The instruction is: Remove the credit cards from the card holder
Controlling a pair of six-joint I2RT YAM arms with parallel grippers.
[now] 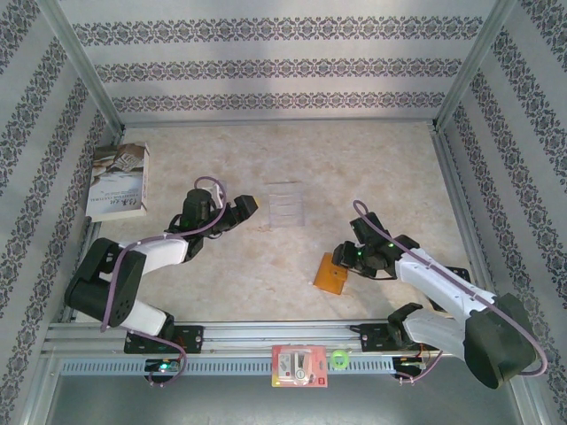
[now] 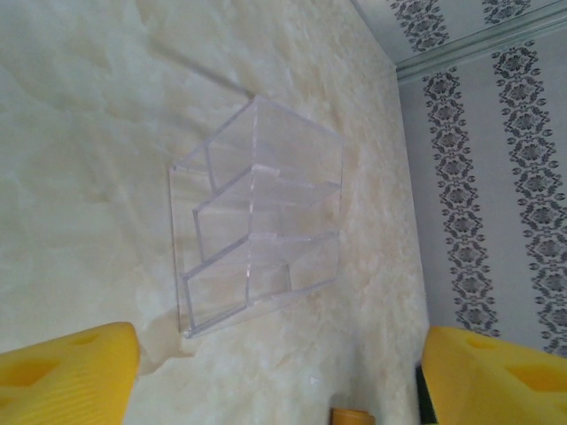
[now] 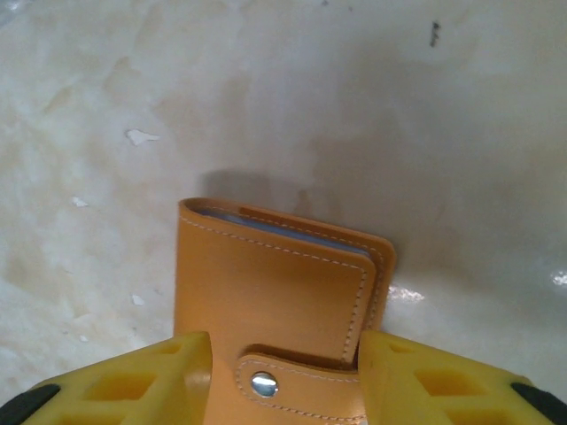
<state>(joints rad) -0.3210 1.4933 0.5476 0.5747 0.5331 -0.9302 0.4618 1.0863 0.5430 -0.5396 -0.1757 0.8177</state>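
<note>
My right claw (image 3: 283, 372) stands half open around the snap end of the closed orange-tan leather card holder (image 3: 275, 283), lying on the marble tabletop (image 3: 399, 106); whether it grips, I cannot tell. Next I must unsnap the strap. My left claw (image 2: 279, 381) hovers open, empty.

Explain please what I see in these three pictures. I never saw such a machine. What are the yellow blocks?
They show two robot arms on a table. One picture looks down from above; the others come from a camera on each wrist. The yellow blocks are fingers.

The left end effector stands open, holding nothing, facing a clear plastic tray. The right end effector has its fingers either side of a closed orange card holder; whether it grips, I cannot tell. No cards are out.

A book lies far left; a red-and-white packet and a green ring lie on the near rail.
</note>
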